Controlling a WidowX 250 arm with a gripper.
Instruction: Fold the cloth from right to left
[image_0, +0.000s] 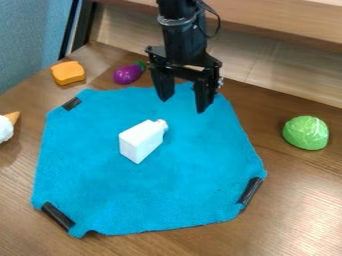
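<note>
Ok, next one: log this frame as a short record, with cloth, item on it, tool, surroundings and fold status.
cloth: blue cloth, spread out on the table
on cloth: white bottle, near the middle
dark strips: at three of the cloth's corners
tool: black gripper, open, over the cloth's far part, holding nothing
left side: orange toy
far side: purple eggplant
right side: green cabbage
fold: not made

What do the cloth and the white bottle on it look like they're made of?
The cloth looks like soft fabric, perhaps terry or microfiber, with a matte, slightly fuzzy surface. The white bottle seems to be smooth plastic, judging by its even white sides, crisp edges and molded-looking neck, though painted wood is possible.
</note>
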